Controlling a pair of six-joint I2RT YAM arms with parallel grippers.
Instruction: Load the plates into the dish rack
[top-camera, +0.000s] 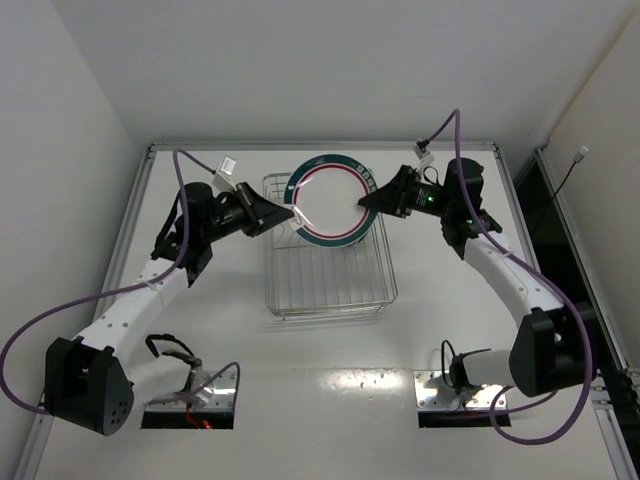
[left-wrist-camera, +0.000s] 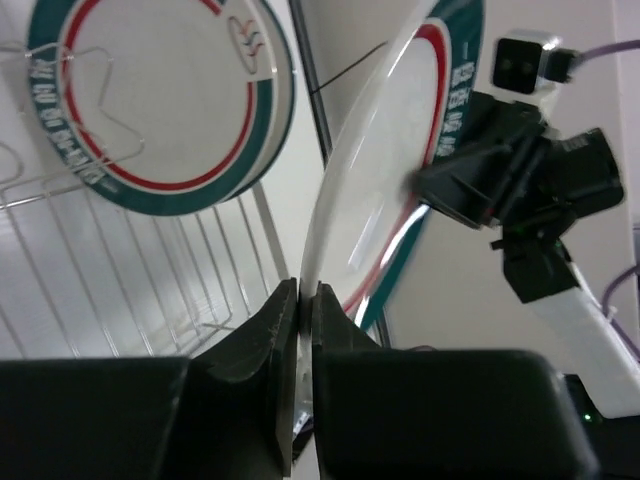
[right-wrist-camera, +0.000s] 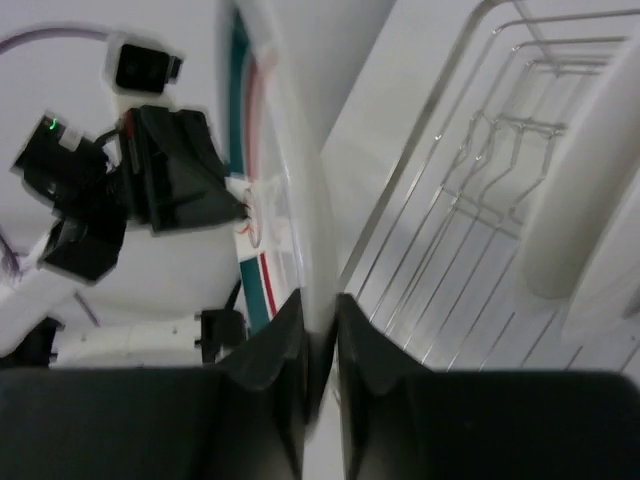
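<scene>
Glossy round white plate (top-camera: 335, 205), green-and-red rim bands, above silver wire rack (top-camera: 330, 290). Opposite rims clamped by left pincer (top-camera: 292, 213) and right pincer (top-camera: 366, 205).

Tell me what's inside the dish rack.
Two green-and-red-rimmed plates stand in the dish rack, between prongs. A third plate, held over it, hides the far end from the top camera.
</scene>
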